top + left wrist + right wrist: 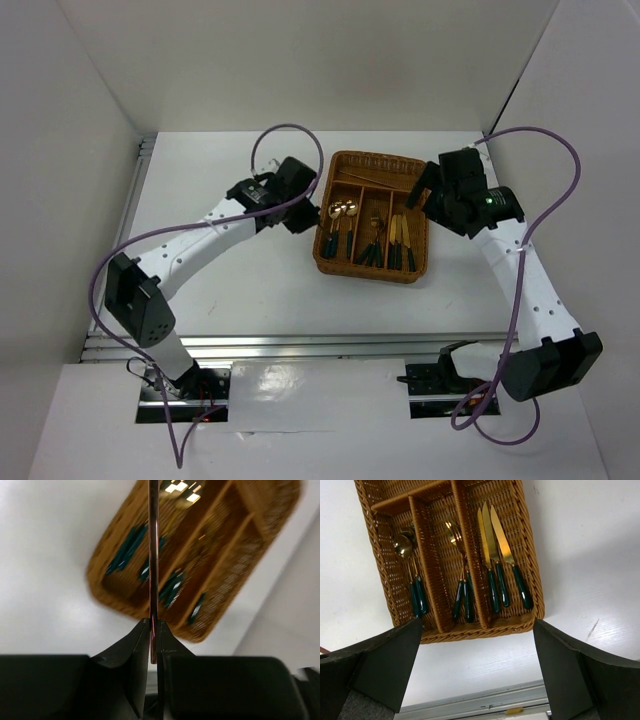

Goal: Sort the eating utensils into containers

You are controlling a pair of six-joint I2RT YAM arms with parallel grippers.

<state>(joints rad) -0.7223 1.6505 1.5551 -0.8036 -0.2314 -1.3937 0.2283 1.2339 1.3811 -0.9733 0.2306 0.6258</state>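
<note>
Tray [365, 273]: spoons [340, 226] in left compartment, forks [374, 242] middle, knives [402, 243] right, chopstick [375, 179] in far crosswise one.

One wicker tray [470, 632], three knives [496, 545], at least two forks [462, 597], at least two spoons [401, 545] and two chopsticks [153, 555].

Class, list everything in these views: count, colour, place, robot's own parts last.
tray: one, brown wicker, mid-table
knives: three, gold with dark green handles, tray's right compartment
forks: at least two, same colours, middle compartment
spoons: at least two, same colours, left compartment
loose chopstick: one, brown, tray's far cross compartment
held chopstick: one, reddish-brown, in the left hand
table: one, white, under everything
cables: two, purple, along the arms
left hand: one, black, shut on the held chopstick, beside the tray's left edge
right hand: one, black, open, by the tray's far right corner
</note>
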